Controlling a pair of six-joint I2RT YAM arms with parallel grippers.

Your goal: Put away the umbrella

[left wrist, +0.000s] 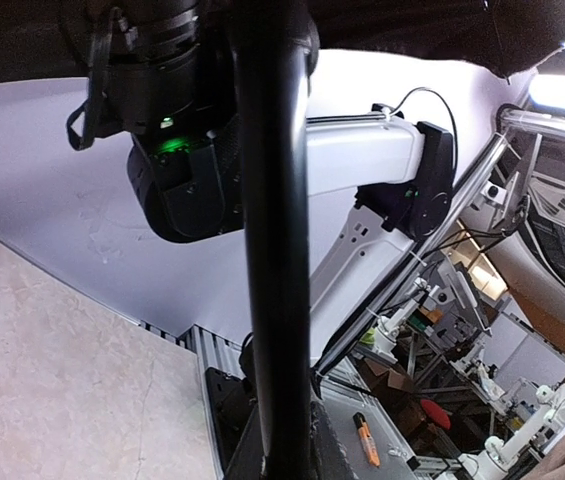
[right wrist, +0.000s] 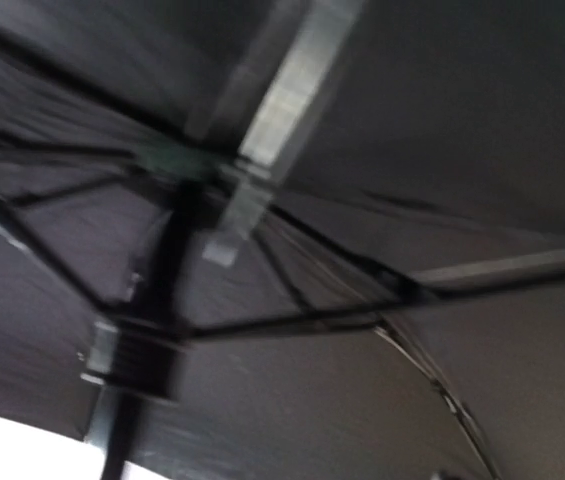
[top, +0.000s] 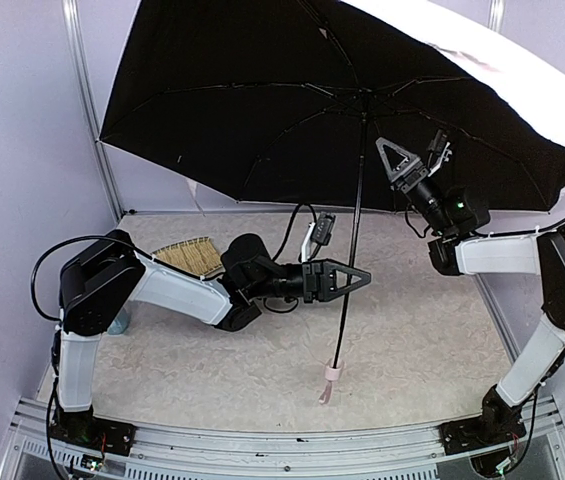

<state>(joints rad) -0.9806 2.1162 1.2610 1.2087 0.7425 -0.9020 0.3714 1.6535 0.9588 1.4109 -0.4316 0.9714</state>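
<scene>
While left fingers (top: 362, 277) clamp the umbrella (top: 262, 80), whether right fingers (top: 399, 165) are open is unclear.

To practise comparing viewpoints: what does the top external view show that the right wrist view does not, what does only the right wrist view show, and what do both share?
Only top external: the flat woven bamboo tray beside the left arm, the left gripper shut on the thin black shaft, and the small pale pink handle. Only right wrist: a close, blurred look at the hub where the metal ribs meet. Both: the black inner lining of the open pale pink folding umbrella.
</scene>
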